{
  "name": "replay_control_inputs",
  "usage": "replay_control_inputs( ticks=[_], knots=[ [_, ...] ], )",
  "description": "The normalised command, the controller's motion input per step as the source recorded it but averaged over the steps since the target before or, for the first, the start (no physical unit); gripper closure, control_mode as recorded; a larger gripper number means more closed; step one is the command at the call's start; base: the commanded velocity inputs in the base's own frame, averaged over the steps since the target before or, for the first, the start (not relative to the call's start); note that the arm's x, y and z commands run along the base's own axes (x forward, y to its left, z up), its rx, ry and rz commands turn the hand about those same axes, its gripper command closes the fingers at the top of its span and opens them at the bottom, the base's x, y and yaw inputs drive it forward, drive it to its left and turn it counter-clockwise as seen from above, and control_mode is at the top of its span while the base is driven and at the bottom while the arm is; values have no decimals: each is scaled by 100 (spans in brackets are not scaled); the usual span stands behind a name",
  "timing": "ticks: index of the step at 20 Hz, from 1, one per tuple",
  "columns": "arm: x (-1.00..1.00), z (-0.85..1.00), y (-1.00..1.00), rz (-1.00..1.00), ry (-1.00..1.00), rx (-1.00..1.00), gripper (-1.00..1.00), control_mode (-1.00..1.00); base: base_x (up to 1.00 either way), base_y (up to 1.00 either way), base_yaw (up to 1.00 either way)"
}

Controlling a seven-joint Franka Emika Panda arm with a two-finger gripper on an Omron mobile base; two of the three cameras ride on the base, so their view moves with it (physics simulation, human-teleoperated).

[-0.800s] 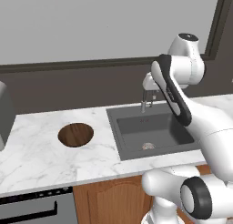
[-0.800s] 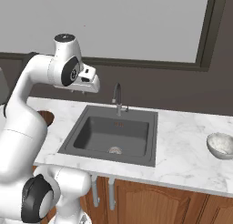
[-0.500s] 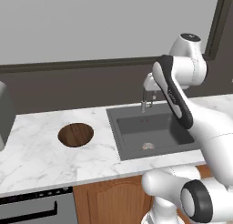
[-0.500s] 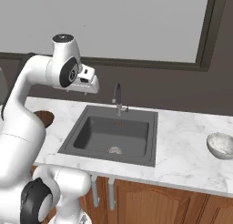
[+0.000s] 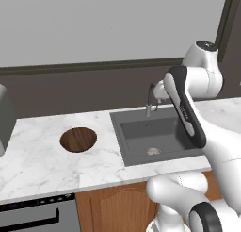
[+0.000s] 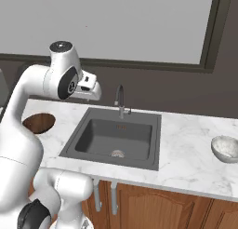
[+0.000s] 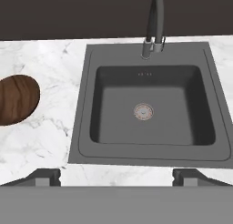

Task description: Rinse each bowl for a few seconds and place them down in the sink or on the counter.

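Left base view: the brown bowl point(image 5: 78, 139) is seen upright on the desk point(image 5: 37, 155), left of the sink point(image 5: 155, 136) and apart from its rim. The arm is raised over the basin, its hand near the faucet point(image 5: 150, 98); no water is seen running, and the basin holds nothing but its drain.

Right base view: the pale bowl point(image 6: 226, 148) is set on the desk right of the sink, well apart from it. The brown bowl is partly hidden behind the arm at the left. The pincer point(image 6: 94, 94) is held high, left of the faucet, with nothing in it. The two bowls flank the basin, so either can be carried under the spout; neither is judged rinsed yet.

Hand view: the pincer's tips point(image 7: 43, 176) are spread wide at the bottom edge, empty, the sink framed between them. The brown bowl is cut by the left edge, so a leftward reach is judged the nearer first grasp.
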Motion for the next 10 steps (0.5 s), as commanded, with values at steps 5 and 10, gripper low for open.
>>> replay_control_inputs(
  ticks=[5,10],
  knots=[
    [-6,-15,-24,8,-8,0,-100,-100,0,0,0],
    [0,-7,-30,8,-3,0,-100,-100,0,0,0]
  ],
)
